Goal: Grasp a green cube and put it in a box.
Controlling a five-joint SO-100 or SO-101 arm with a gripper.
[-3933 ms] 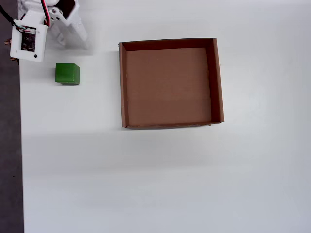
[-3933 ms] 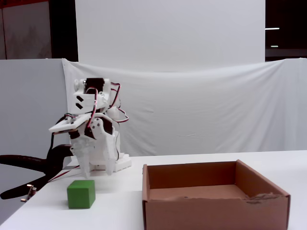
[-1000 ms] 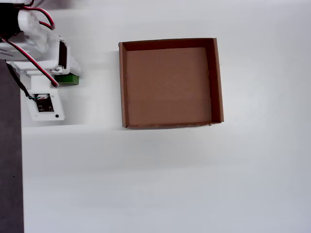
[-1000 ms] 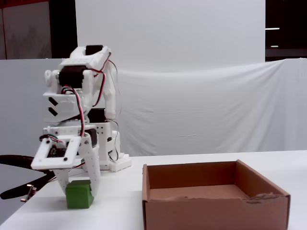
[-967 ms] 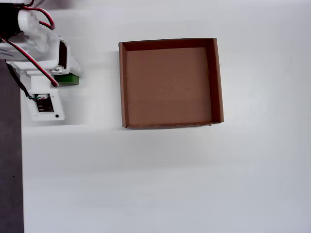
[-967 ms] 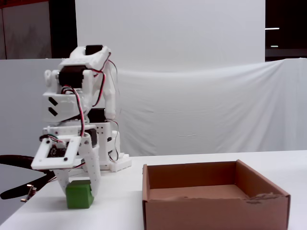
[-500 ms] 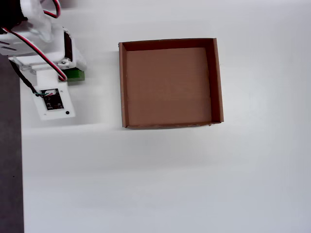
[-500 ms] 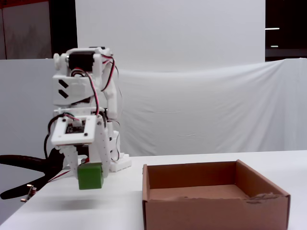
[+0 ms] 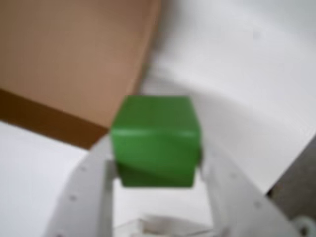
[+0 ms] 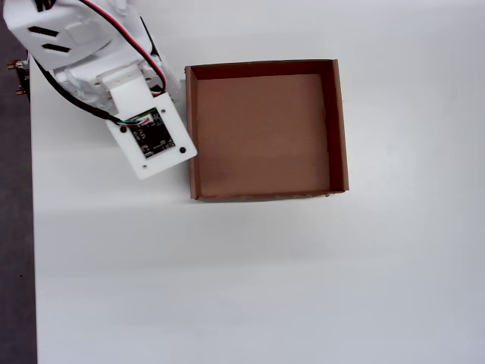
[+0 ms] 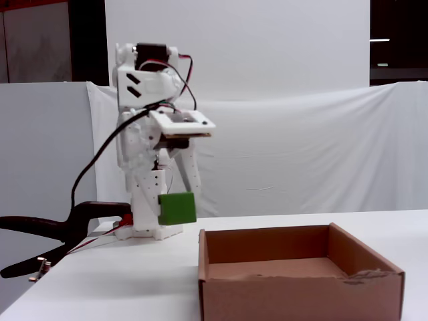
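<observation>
jaws: clamped on green cube (image 9: 155, 140) | cube: airborne, seemingly just short of box (image 11: 374, 267) wall

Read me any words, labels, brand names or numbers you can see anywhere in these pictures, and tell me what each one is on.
No readable text in any view.
The green cube and the box are plain.
The small circuit board on the arm shows only tiny parts, too small to read.

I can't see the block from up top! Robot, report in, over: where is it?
Gripper shut on green cube. Cube held in the air, left of box in the fixed view, not over it yet. Box floor bare, path clear. Over.
</observation>
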